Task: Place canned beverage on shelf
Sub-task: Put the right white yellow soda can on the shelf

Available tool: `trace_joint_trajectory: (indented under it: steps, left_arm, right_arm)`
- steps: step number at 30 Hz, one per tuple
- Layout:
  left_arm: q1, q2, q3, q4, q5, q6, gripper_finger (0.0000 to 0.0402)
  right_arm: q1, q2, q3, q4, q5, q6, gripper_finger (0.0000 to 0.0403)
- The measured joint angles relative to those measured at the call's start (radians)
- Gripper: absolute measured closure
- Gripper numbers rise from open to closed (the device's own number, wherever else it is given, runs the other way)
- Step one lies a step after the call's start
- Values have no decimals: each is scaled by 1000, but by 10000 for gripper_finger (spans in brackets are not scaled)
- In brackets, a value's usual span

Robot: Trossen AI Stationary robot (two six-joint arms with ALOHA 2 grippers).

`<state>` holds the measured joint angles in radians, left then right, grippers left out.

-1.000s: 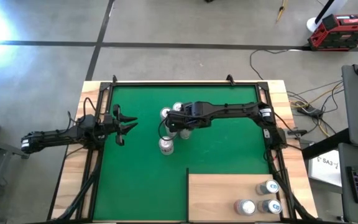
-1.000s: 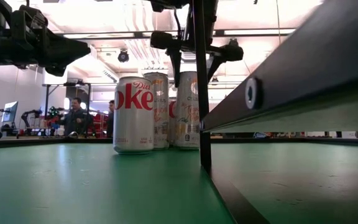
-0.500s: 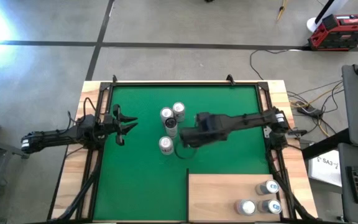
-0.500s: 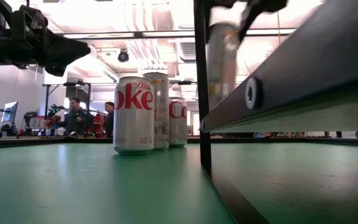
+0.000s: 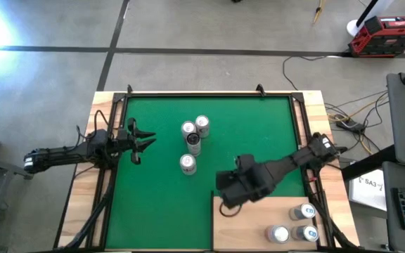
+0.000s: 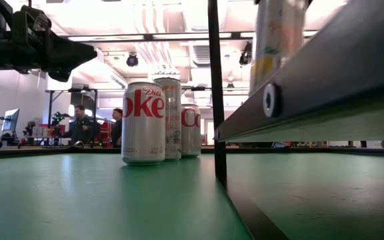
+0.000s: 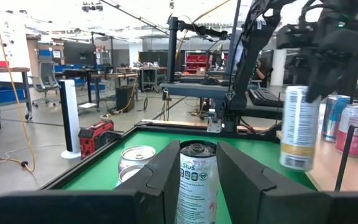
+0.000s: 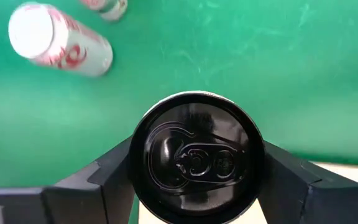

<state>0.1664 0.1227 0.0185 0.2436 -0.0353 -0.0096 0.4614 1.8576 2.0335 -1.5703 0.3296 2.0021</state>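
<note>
Shelf (image 5: 252,225): one flat rectangular panel of pale plywood, raised above the near right corner of the green felt mat (image 5: 160,190). Three cans (image 5: 292,225) stand on its right end. Four more cans (image 5: 192,140) stand clustered on the mat, metal cylinders with three silver tops and one dark top. One tall slim can (image 8: 196,157), dark-lidded with a pull tab, is clamped between the fingers of the right gripper (image 5: 229,191), held upright in the air over the shelf's far left corner. Left gripper (image 5: 145,140): waits at the mat's left edge, fingers slightly parted, holding nothing.
</note>
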Motion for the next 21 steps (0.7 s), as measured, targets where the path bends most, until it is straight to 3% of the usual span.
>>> trace_joint_trajectory:
  steps: [15, 21]
  left_arm:
    - [0, 0, 0, 0, 0, 0, 313]
    - [0, 0, 0, 0, 0, 0, 313]
  right_arm:
    - [144, 6, 0, -1, -89, 95, 158]
    - [174, 10, 0, -1, -103, 95, 140]
